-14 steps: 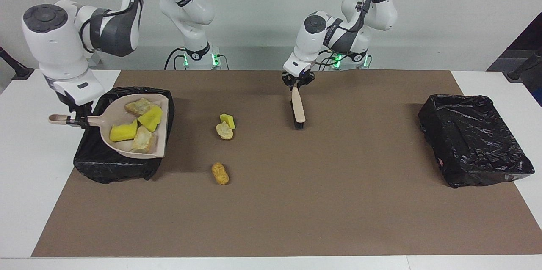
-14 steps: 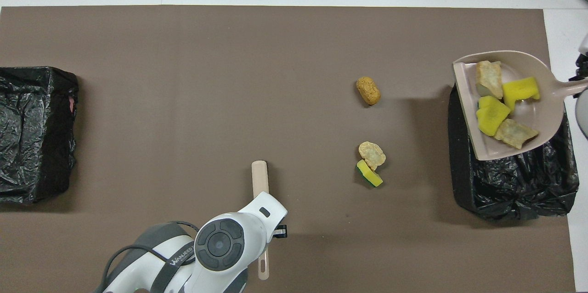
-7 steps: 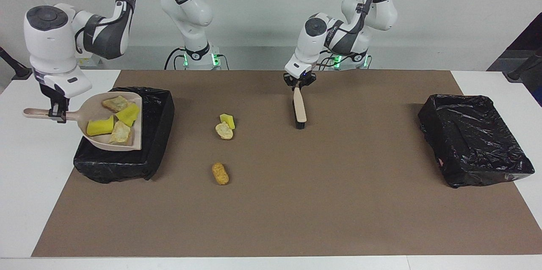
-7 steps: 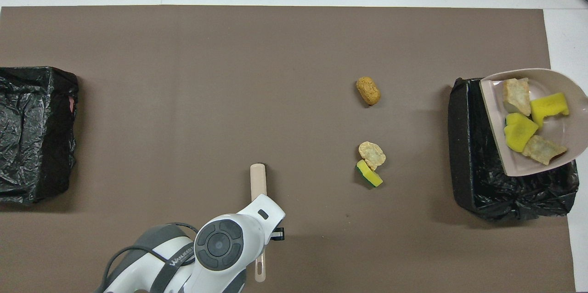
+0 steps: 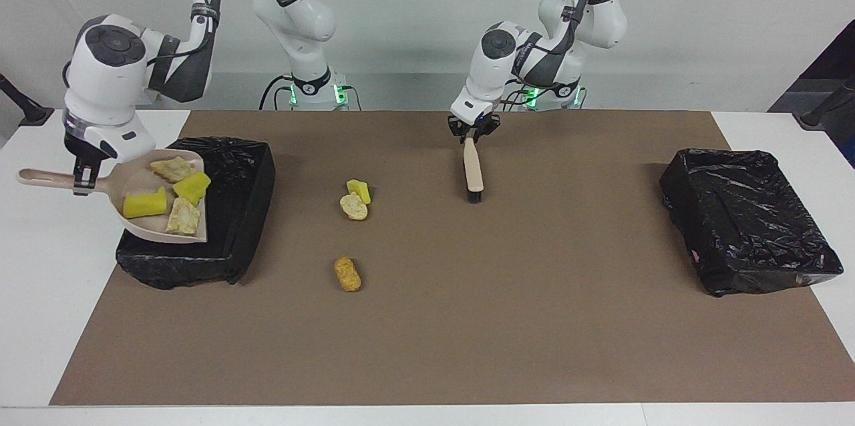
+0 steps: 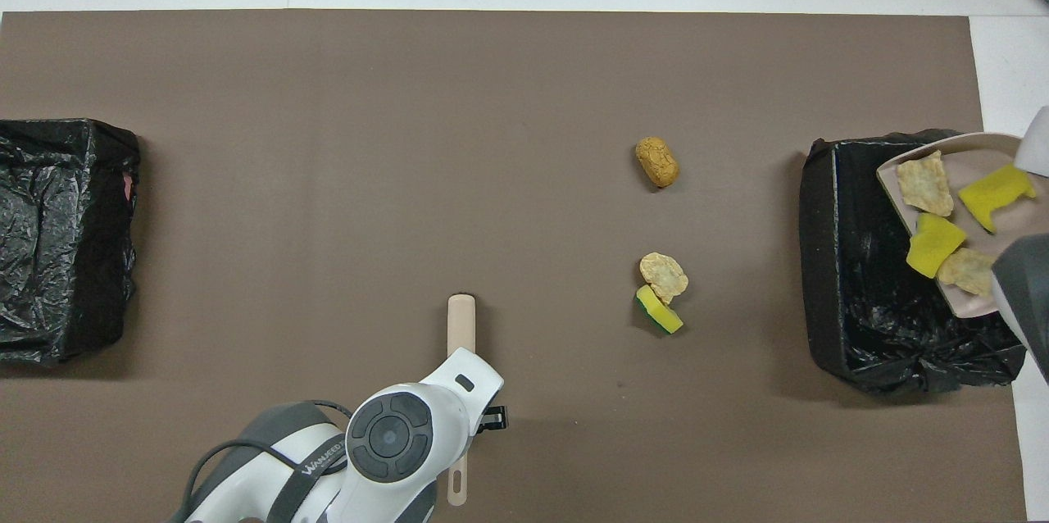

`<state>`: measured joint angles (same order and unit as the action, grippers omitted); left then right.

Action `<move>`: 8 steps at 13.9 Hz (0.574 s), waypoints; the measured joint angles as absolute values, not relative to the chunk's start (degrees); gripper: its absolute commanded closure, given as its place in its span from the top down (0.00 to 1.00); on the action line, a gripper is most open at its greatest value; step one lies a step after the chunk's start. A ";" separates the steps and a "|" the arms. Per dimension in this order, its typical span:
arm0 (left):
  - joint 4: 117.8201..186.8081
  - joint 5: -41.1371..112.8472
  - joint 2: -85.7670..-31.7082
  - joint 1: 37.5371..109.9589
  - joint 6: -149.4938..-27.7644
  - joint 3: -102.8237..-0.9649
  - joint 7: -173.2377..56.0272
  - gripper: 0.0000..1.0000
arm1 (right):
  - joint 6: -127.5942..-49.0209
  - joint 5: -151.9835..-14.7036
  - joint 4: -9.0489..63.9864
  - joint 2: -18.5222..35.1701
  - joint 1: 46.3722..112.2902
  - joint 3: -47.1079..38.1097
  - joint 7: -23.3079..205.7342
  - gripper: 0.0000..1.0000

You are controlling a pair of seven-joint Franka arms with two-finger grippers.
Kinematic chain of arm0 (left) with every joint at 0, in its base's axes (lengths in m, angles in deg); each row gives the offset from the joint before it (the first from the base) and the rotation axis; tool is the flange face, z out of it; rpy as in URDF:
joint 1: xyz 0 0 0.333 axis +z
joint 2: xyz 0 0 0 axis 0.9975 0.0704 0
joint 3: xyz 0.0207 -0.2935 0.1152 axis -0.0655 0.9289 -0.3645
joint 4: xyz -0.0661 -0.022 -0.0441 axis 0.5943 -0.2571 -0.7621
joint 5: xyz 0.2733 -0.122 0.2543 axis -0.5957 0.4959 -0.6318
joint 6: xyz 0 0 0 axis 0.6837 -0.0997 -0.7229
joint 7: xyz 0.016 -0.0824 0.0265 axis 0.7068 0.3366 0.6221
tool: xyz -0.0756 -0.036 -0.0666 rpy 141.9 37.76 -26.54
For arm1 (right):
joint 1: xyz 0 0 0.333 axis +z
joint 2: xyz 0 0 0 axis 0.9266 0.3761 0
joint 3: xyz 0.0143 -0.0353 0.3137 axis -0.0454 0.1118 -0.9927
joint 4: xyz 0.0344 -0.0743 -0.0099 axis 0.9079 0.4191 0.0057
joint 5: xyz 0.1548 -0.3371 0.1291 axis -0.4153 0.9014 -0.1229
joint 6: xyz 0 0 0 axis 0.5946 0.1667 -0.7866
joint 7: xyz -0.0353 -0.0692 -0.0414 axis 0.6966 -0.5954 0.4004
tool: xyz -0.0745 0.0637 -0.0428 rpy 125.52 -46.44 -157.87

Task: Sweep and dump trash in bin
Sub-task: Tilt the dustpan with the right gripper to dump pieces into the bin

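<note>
We saw the right gripper [image 5: 81, 180] carry the beige dustpan [image 5: 150, 220] toward the right arm's end of the table, from over the middle of the black-lined bin [image 5: 240, 212] to its outer edge, and tilt its mouth downward. The four scraps of trash in the pan [image 5: 165, 193] slid toward its lip. At the middle of the table, the left gripper [image 5: 471, 135] drew the brush [image 5: 473, 172] slightly closer to the robots, its bristles on the brown mat [image 5: 467, 312].
</note>
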<state>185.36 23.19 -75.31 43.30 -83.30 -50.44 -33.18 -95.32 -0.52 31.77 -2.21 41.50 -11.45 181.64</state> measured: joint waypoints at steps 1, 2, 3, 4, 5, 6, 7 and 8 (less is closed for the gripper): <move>185.34 23.19 -75.31 43.33 -83.30 -50.57 -32.96 1.00 | -95.31 1.70 31.80 -2.35 42.41 -11.46 181.00 0.00; 185.25 23.20 -75.32 43.45 -83.32 -50.72 -32.86 1.00 | -95.17 3.76 31.85 -2.48 43.58 -11.47 180.18 0.00; 185.06 23.20 -75.34 43.68 -83.32 -50.94 -32.79 1.00 | -94.65 5.21 31.86 -2.61 44.77 -11.49 179.68 0.00; 184.80 23.20 -75.39 44.25 -83.30 -51.24 -32.78 1.00 | -93.45 6.64 31.86 -2.80 45.99 -11.50 179.34 0.00; 184.37 23.19 -75.43 45.53 -83.18 -51.42 -32.78 1.00 | -91.60 8.32 31.87 -3.09 47.28 -11.50 179.20 0.00; 183.84 23.15 -75.47 47.36 -83.02 -51.51 -32.97 1.00 | -89.54 9.58 31.86 -3.52 48.36 -11.51 179.12 0.00; 183.15 23.11 -75.51 49.60 -82.71 -51.61 -33.71 1.00 | -87.67 10.30 31.86 -4.16 49.24 -11.52 179.10 0.00; 182.48 23.09 -75.55 51.83 -82.30 -51.75 -34.88 1.00 | -86.62 10.61 31.86 -4.82 49.83 -11.52 179.10 0.00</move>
